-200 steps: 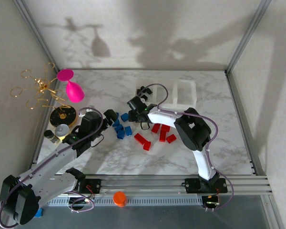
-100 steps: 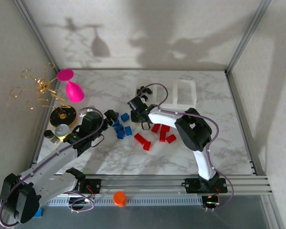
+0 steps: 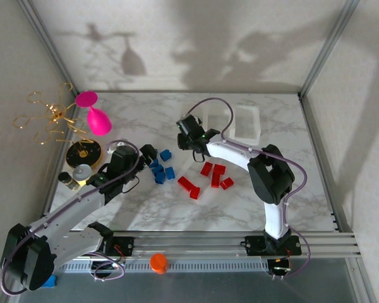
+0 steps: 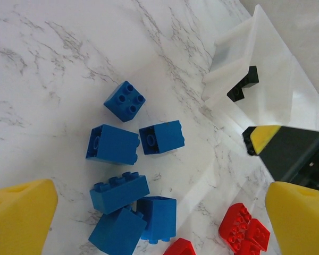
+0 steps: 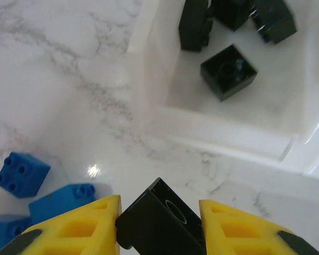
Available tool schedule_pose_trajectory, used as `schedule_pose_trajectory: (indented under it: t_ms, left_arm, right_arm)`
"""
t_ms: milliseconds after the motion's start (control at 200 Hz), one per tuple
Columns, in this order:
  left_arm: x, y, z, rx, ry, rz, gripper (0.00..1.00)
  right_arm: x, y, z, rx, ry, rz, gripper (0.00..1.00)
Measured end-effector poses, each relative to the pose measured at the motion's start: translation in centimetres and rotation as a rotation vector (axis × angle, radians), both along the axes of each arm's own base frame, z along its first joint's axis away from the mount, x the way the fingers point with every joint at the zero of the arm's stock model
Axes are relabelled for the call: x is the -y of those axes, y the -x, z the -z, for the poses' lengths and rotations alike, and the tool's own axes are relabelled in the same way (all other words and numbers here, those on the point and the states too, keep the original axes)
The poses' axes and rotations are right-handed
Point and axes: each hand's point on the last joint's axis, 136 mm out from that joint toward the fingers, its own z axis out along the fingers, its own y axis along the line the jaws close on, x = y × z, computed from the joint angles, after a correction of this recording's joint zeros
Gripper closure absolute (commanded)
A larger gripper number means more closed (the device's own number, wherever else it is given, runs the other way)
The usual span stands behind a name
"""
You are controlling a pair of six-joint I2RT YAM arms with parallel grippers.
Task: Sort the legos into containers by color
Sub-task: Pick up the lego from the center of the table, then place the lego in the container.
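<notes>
- A black brick (image 5: 160, 226) is clamped between the yellow fingers (image 5: 80, 226) of the right gripper (image 5: 157, 208), one pad pressed against each of its sides.
- The brick hangs over the marble, just short of the near wall of the clear tray (image 3: 247, 125).
- At least 4 more black bricks (image 5: 227, 71) lie in the tray compartment just beyond that wall. The 3 at the top of the right wrist view are cut off by the picture's edge.
- The left wrist view shows that this is the end compartment nearest the blue pile.
- 6 blue bricks (image 4: 112, 144) lie loose on the marble in a close cluster, some touching. 1 of them sits studs-up, slightly apart, at the far side.
- About 6 red bricks (image 3: 216, 177) lie in a separate group to the right of the blue ones, in front of the tray and near the right arm.
- The left gripper (image 3: 147, 153) sits just left of the blue cluster. Its yellow fingers (image 4: 21, 218) are spread wide with nothing between them, and the blue bricks lie below the gap.
- The marble tabletop (image 3: 177, 214) carries all of this.
- At its far left corner hangs a pink goblet (image 3: 98, 120), upside down, from a gold wire stand (image 3: 50, 117).
- An orange knob (image 3: 156, 262) sits on the rail at the near edge, between the 2 arm bases.
</notes>
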Motion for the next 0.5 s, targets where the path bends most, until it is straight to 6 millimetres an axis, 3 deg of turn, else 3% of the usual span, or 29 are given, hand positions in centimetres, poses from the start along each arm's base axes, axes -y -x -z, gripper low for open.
schedule_pose_trajectory:
  t_ms: [295,501]
  left_arm:
    - [1.4,-2.2,-0.9,0.018,0.008,0.019,0.00]
    - [2.7,-4.0,-1.4,0.026,0.008,0.046,0.00]
  right_arm:
    - [0.5,-5.7,-3.4,0.116,-0.015,0.023,0.64]
    - [1.1,-9.3,-2.4,0.150,0.020,0.053,0.63]
